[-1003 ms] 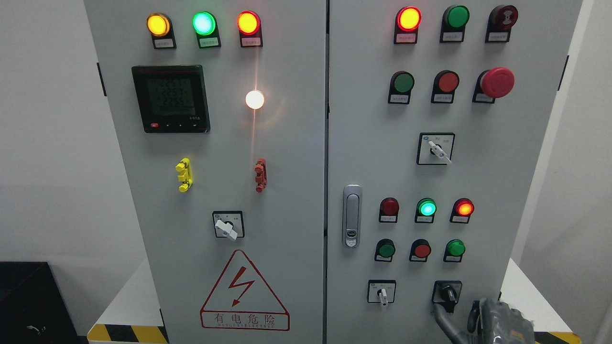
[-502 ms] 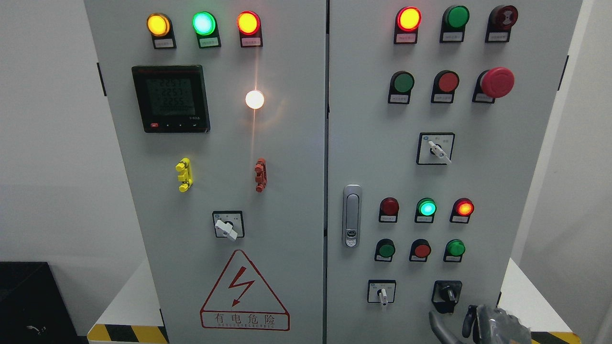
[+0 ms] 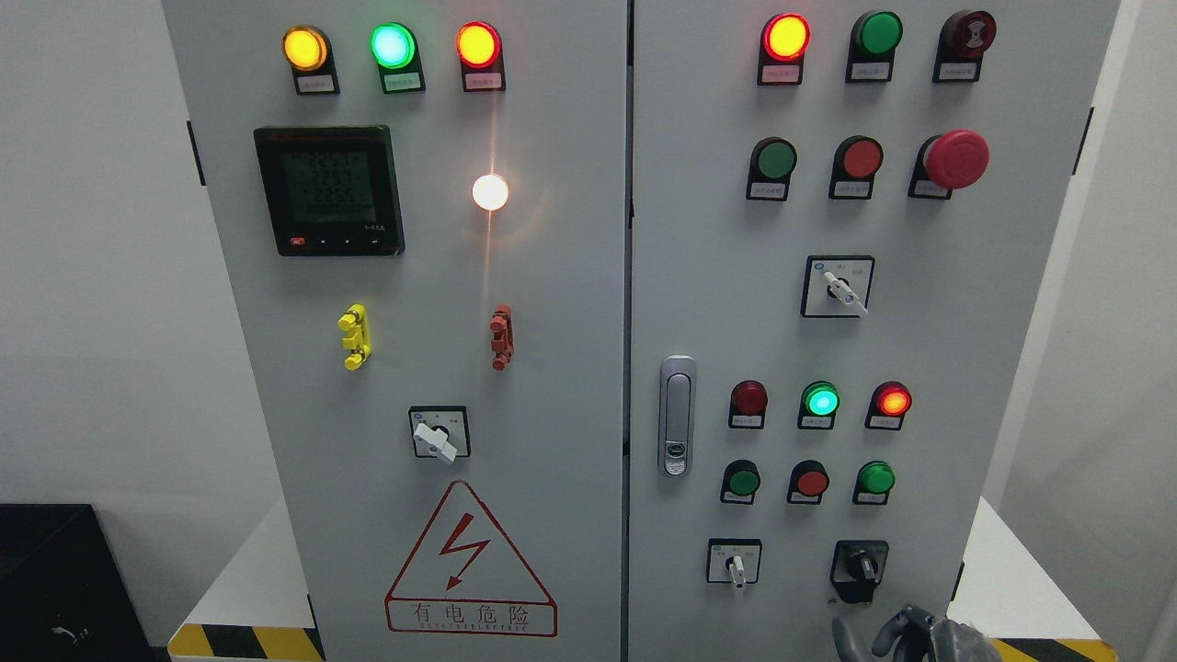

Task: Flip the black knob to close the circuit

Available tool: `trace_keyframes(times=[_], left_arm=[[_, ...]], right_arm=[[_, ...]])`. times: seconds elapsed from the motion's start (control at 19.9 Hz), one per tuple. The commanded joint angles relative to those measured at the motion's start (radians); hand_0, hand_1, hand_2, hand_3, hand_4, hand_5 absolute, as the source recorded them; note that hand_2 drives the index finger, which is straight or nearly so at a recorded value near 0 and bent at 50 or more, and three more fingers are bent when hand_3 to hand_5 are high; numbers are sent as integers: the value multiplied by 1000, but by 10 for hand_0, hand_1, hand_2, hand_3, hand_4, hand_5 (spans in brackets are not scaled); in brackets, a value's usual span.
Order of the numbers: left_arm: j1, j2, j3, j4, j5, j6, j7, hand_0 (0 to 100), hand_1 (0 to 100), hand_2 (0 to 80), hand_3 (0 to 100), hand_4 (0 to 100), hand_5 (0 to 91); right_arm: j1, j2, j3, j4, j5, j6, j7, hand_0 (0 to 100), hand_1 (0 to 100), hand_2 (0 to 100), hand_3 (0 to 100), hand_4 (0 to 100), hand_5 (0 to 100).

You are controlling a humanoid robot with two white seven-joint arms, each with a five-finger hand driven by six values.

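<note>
Head view: the right hand [image 3: 906,636], fingers loose and holding nothing, sits just below the black knob [image 3: 861,563] on the grey cabinet [image 3: 570,276].

Plain white walls [image 3: 101,303] stand on both sides of the scene, evenly lit, with a soft grey shadow falling on the right wall [image 3: 1094,368] near the middle. A white platform [image 3: 253,579] runs low across the near ground, showing at the lower left and again at the lower right [image 3: 1007,561]. Its near edge carries yellow-and-black hazard striping [image 3: 244,642], seen at both ends. At the bottom left corner sits a dark black box [image 3: 55,579], matte, with a small pale mark on its near face. The light is bright and diffuse.
</note>
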Motion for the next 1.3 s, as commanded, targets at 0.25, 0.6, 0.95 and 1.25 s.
trace_keyframes(times=[0.25, 0.6, 0.95, 1.25], left_arm=[[21, 0, 1, -23, 0, -1, 0, 120, 556, 0, 0, 0, 0], [21, 1, -1, -23, 0, -1, 0, 120, 556, 0, 0, 0, 0], [21, 0, 1, -23, 0, -1, 0, 120, 556, 0, 0, 0, 0], [21, 0, 1, -23, 0, -1, 0, 120, 556, 0, 0, 0, 0]], right_arm=[[138, -2, 0, -156, -630, -10, -61, 0, 103, 337, 519, 481, 402], [217, -7, -29, -169, -821, -116, -43, 0, 106, 181, 295, 251, 128], [226, -7, -30, -163, -841, -125, 15, 0, 85, 105, 194, 156, 39], [241, -7, -35, -164, -847, -125, 17, 0, 81, 98, 188, 145, 25]])
